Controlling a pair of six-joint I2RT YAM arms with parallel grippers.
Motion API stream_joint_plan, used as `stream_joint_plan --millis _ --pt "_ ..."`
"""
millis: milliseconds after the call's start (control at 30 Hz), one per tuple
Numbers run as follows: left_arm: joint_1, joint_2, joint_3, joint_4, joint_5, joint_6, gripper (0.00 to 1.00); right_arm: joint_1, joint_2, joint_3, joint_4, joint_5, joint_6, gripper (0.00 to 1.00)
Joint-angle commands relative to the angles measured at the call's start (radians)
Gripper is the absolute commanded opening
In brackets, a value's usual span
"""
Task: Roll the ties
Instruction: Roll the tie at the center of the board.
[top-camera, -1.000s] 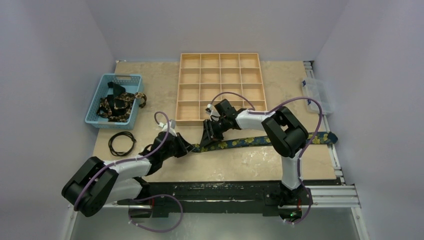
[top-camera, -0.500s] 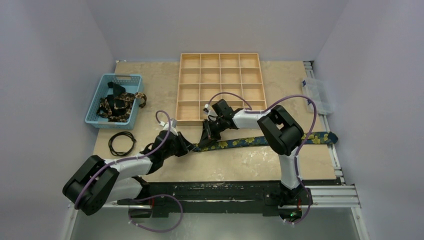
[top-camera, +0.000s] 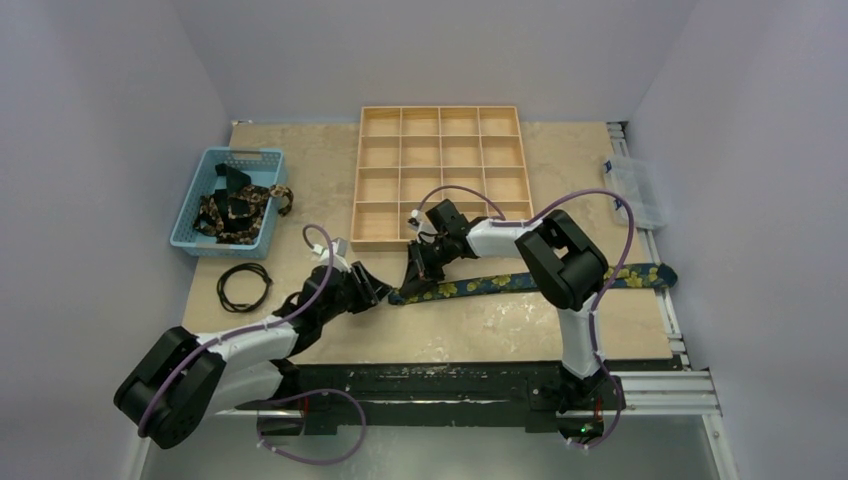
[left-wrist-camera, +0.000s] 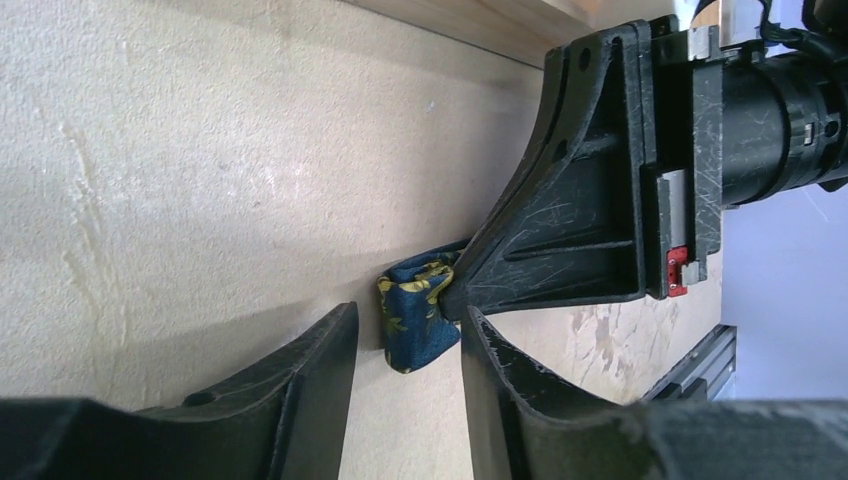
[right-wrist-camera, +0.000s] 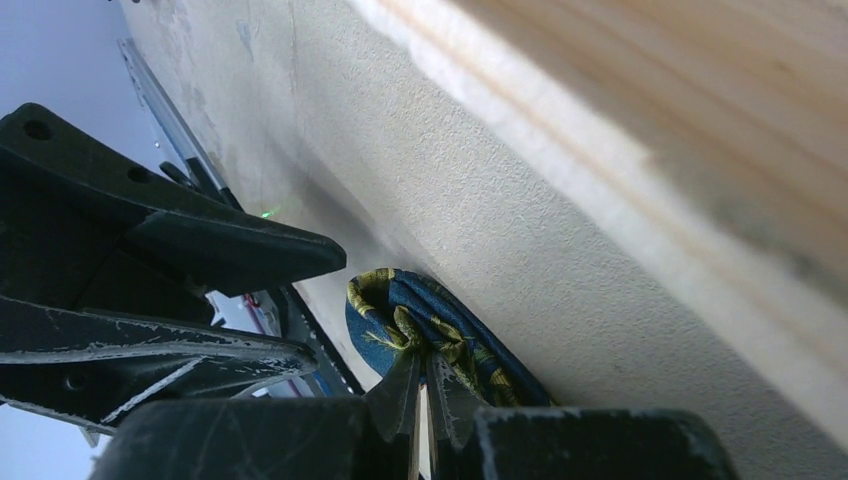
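Observation:
A dark blue tie (top-camera: 540, 281) with yellow floral print lies stretched across the table, from near its middle to the right edge. Its left end is folded into a small loop (right-wrist-camera: 400, 315). My right gripper (top-camera: 412, 275) is shut on that loop, its fingertips (right-wrist-camera: 400, 378) pinching the fabric. My left gripper (top-camera: 378, 290) stands open just left of it. The folded end (left-wrist-camera: 415, 325) sits at the mouth of its fingers (left-wrist-camera: 325, 350), and neither finger grips it. More ties (top-camera: 238, 212) lie heaped in a blue basket.
The blue basket (top-camera: 196, 192) stands at the back left, with a thin black cable loop (top-camera: 244, 285) in front of it. A wooden compartment tray (top-camera: 440, 175) lies just behind both grippers. A clear plastic box (top-camera: 635, 190) sits at the right edge.
My left gripper has opened and let go of the tie's folded end, drawing back slightly. My right gripper has shut on that end.

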Motion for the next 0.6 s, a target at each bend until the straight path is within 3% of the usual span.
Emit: stream_joint_plan --millis 0,167,233,433,500,533,567 --pt "-0.005 -0.007 -0.017 0.043 -0.012 0.016 0.43 -0.011 0.033 -0.023 -0.065 0.108 -0.060 0.00" --pt "-0.006 0.035 -0.022 0.067 0.018 0.015 0.39 -0.014 0.039 -0.052 -0.062 0.135 -0.060 0.00" --pt "-0.006 0.027 -0.014 0.094 0.066 0.091 0.37 -0.015 0.045 -0.061 -0.061 0.140 -0.068 0.00" --pt "-0.009 -0.094 0.156 -0.212 0.228 0.599 0.43 -0.015 0.054 -0.068 -0.082 0.160 -0.100 0.00" --pt "-0.010 -0.120 0.163 -0.203 0.257 0.690 0.51 -0.015 0.061 -0.063 -0.099 0.169 -0.119 0.00" --pt "-0.013 -0.115 0.171 -0.190 0.300 0.749 0.69 -0.016 0.062 -0.062 -0.106 0.170 -0.127 0.00" --pt "-0.016 -0.095 0.202 -0.211 0.332 0.791 0.78 -0.016 0.065 -0.060 -0.114 0.171 -0.137 0.00"
